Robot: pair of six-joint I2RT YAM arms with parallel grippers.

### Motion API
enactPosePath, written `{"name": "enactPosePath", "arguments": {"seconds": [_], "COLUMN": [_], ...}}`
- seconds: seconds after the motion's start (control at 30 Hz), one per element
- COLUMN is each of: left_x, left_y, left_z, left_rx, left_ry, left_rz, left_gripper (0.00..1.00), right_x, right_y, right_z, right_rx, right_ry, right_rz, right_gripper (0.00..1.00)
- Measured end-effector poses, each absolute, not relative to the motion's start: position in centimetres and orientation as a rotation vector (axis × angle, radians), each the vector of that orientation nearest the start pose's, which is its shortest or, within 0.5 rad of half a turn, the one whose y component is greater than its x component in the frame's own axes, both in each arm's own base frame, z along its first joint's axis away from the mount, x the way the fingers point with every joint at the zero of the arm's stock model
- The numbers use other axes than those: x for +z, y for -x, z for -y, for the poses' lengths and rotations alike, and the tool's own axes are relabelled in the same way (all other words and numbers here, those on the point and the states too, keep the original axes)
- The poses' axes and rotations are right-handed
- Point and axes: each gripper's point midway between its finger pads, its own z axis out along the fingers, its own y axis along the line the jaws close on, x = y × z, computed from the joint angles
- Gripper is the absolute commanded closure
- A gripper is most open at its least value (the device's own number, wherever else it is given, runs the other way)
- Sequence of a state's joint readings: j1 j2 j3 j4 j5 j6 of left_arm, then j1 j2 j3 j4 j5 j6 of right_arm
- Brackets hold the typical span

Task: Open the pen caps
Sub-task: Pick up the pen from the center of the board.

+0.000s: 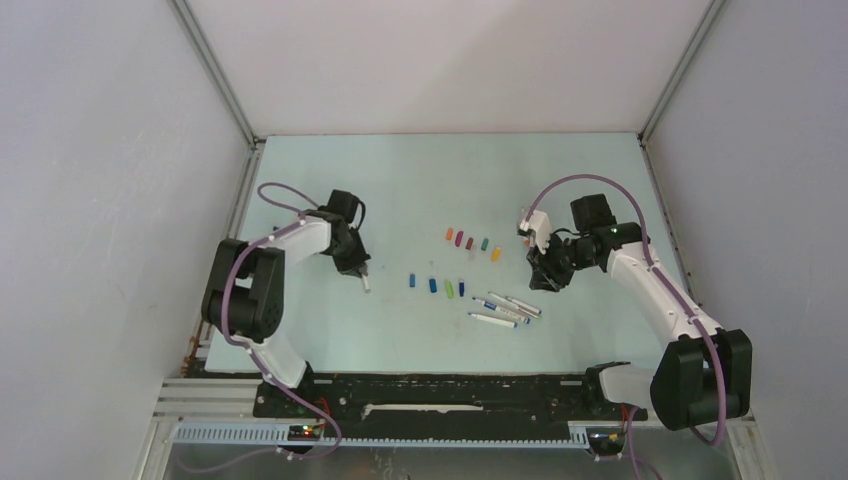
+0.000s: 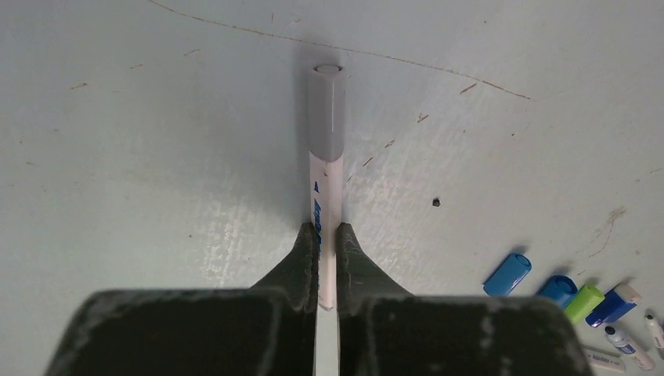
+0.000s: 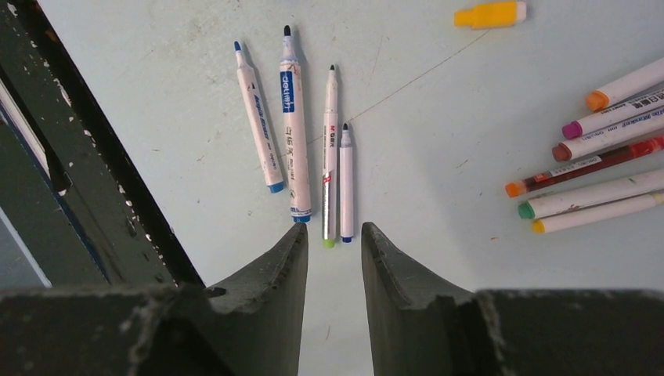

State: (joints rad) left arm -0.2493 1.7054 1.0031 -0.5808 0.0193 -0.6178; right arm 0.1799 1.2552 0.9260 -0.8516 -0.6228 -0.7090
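Cap: a grey cap (image 2: 326, 113) is sitting closed on the far end of a white pen (image 2: 325, 188), out beyond the fingers.
Held pen: the left gripper (image 2: 327, 231) is clamping the barrel between both fingers, over the left half of the pale blue table (image 1: 400, 190).
Loose caps (image 1: 449, 289): small coloured caps are lying in two short rows mid-table, between the arms.
Yellow cap (image 3: 489, 14): lying at the end of one row beyond the right gripper.
Uncapped pens (image 3: 297, 133): four are lying side by side, tips pointing away.
Right gripper (image 3: 334, 231): hovering high above the table beside those four, fingers standing apart and holding nothing.
Other pens (image 3: 603, 168): several with coloured ends are fanning in from the right edge of the right wrist view.
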Motion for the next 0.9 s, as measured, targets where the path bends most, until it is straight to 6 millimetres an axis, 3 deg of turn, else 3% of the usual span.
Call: {"name": "enactPosePath", "arguments": {"seconds": [0.13,0.27,0.4,0.6,0.7,0.9], "left_x": [1.6,2.1,5.0,11.0,13.7,20.5], "left_y": [-30.3,-29.0,-28.8,-29.3,-28.8,-27.2], "left_z": [10.6,10.7,12.1,16.4,19.1,26.4], "left_rx": [-0.228,-0.273,-0.361,-0.656,-0.810,-1.102], "left_ry": [0.502,0.471,0.391,0.222,0.137,-0.072], "left_rz": [-2.804,-2.763,-2.646,-2.335,-2.194,-1.919], "left_gripper": [1.00,1.00,1.00,1.00,1.00,1.00], "right_x": [11.6,12.1,13.6,17.9,20.2,24.0], "right_y": [-22.9,-22.6,-21.9,-19.5,-18.5,-18.3], "right_z": [-12.5,-13.0,-14.0,-16.4,-17.2,-17.6], "right_rx": [0.672,0.711,0.773,0.955,1.079,1.312], "right_ry": [1.239,1.245,1.260,1.264,1.221,1.053], "right_rz": [-2.210,-2.178,-2.089,-1.860,-1.755,-1.620], "right_gripper": [0.66,0.66,0.66,0.65,0.58,0.48]}}
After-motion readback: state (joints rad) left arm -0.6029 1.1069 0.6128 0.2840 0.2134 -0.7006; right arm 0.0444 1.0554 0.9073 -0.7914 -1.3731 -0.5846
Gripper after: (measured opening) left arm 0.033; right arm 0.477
